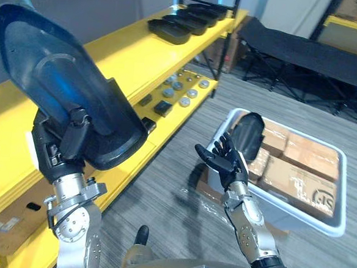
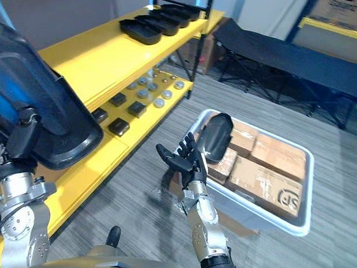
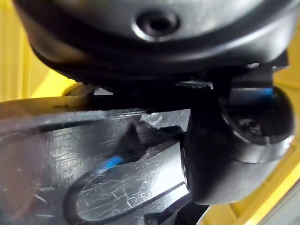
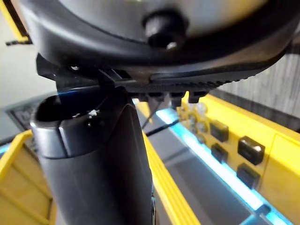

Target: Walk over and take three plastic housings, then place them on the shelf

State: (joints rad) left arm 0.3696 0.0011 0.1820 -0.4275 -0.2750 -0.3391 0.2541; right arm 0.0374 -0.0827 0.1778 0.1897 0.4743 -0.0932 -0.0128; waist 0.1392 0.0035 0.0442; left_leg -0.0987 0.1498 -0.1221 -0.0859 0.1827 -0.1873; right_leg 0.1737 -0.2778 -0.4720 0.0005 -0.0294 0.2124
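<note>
Plastic housing [image 1: 65,83], large, black: we find it held high over the yellow shelf [image 1: 129,51], with the left hand [image 1: 58,147] curled round its lower edge. Further housings [image 1: 186,18] line the shelf's far end. One more housing [image 1: 250,134] stands in the white bin [image 1: 283,214] (among cardboard boxes [image 1: 301,173]). Right hand [image 1: 223,158]: palm up near the bin, fingers spread, empty.

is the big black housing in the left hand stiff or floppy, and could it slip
Probably stiff: the black housing holds its dished shape though the left hand grips only its lower end. Likely light for its size, being a thin shell. Its glossy surface could slip or pivot in that grip.
</note>
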